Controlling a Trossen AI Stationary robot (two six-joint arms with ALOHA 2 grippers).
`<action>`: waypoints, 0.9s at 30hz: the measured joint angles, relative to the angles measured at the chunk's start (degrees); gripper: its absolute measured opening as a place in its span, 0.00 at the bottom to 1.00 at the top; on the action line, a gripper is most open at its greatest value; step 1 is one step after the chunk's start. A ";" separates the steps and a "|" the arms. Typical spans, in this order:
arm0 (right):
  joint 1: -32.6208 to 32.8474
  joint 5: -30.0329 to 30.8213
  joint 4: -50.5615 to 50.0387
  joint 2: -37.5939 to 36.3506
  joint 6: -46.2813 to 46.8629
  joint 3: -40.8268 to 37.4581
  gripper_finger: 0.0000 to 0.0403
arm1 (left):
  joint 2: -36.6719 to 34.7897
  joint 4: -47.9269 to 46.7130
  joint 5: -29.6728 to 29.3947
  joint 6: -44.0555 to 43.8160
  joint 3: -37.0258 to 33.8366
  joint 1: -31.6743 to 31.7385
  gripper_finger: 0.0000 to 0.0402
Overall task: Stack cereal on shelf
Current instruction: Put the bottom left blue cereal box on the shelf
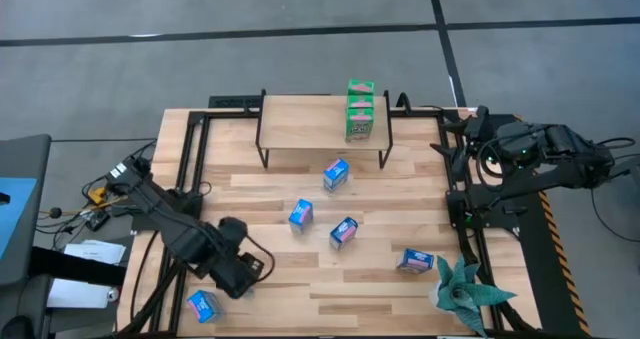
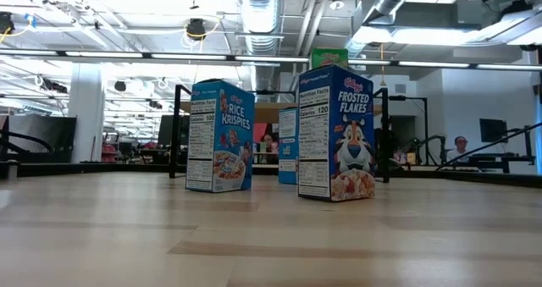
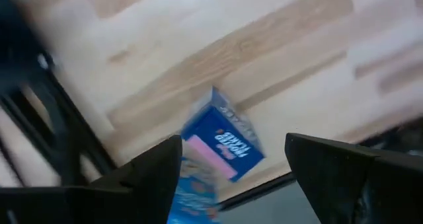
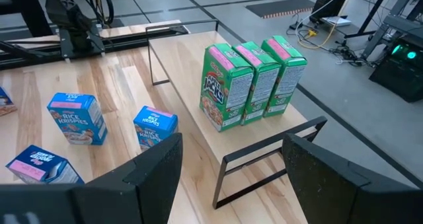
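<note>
Cereal Split Between Shelf and Table

Shelf (image 1: pixel 300 124) in the high view carries three green boxes (image 1: pixel 360 109) at its right end; five blue boxes (image 1: pixel 336 174) are scattered on the table (image 1: pixel 260 249). Left gripper (image 1: pixel 228 279) hangs near the front-left corner. Its wrist view shows released fingers (image 3: pixel 149 174) above a blue box (image 3: pixel 221 145). Right gripper (image 4: pixel 228 178), jaws apart and empty, faces the green boxes from off the table's right edge.

A low light-wood board shelf on thin black legs (image 1: pixel 300 127) carried three green cardboard cereal boxes (image 1: pixel 360 109) upright, touching in a row at one end. Five blue cardboard cereal boxes (image 1: pixel 336 174) lay scattered on the tabletop before that shelf, well apart.
</note>
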 joint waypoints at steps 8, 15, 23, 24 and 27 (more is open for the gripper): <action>0.00 0.02 -0.04 0.01 -0.24 0.00 0.71 | 0.31 3.59 6.03 -15.45 -4.91 -3.52 0.65; 0.00 0.04 -0.27 -0.01 -0.52 0.00 0.71 | 0.28 7.08 3.05 -24.07 -8.38 -4.64 0.65; 0.00 0.05 -0.84 0.00 -0.50 0.00 0.71 | 2.72 12.40 4.36 -25.10 -11.38 -4.34 0.65; 0.00 0.07 -0.90 -0.01 -0.50 0.00 0.71 | 3.11 12.17 4.40 -25.15 -11.38 -4.34 0.65; 0.00 0.07 -0.91 0.01 -0.50 0.00 0.71 | 4.93 11.91 4.45 -25.06 -11.36 -4.34 0.65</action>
